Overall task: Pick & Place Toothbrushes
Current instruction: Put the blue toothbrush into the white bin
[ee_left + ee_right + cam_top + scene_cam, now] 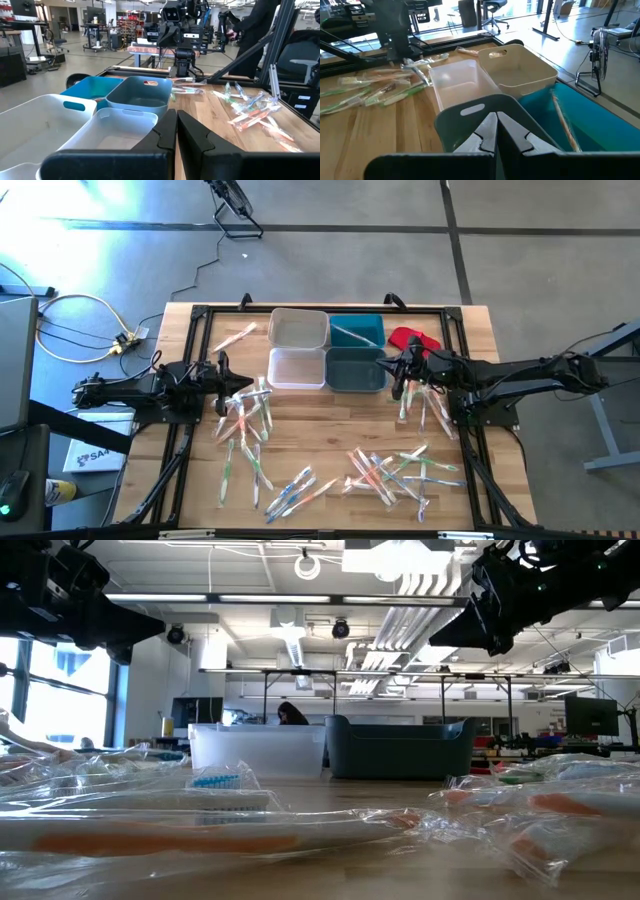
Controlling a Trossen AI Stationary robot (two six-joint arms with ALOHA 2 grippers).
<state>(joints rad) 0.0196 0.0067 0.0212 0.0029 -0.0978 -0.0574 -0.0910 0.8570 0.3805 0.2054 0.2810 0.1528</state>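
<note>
One toothbrush (pixel 565 127) — teal bin (pixel 600 125).

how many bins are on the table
4, in a two-by-two block at the table's far middle: beige bin back left, bright blue bin back right, white bin front left, dark teal bin front right. None seems hidden.
</note>
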